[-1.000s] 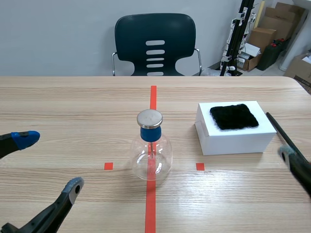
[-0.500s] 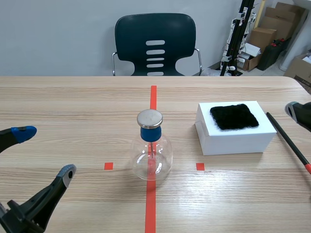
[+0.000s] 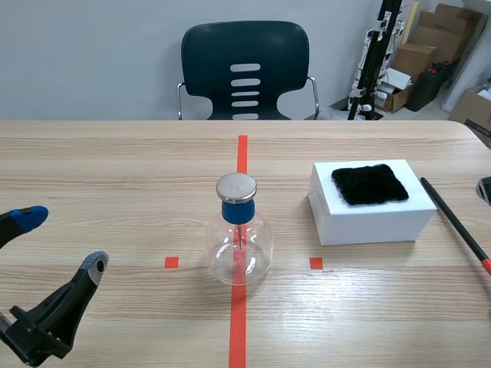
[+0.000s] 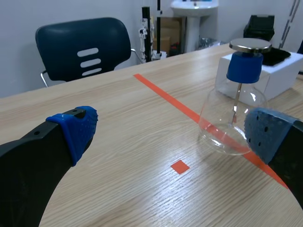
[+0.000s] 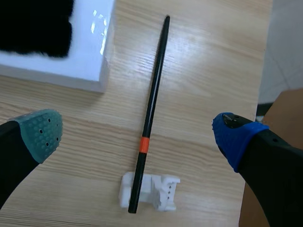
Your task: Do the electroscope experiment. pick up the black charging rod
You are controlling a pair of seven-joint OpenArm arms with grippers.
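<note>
- Right claw (image 5: 137, 136), spread wide and holding nothing, hovers above the thin black charging rod with an orange band (image 5: 154, 90)
- The rod lies on the pale wooden table (image 5: 208, 66) just beside the white box topped with black fur (image 5: 92, 52), its near end resting on a small white plastic cradle (image 5: 161, 191)
- It looks light, stiff and slick, so a pinch across the shaft near the orange band seems best
- Left claw (image 4: 173, 132), also spread, sits near the glass flask electroscope (image 4: 234, 123)

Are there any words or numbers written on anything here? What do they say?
No text can be read anywhere.
White box: plain, no print.
Glass flask with blue stopper: no label.
Black rod: only an orange band, no letters.
Cardboard boxes at the back: any labels are too small to read.
</note>
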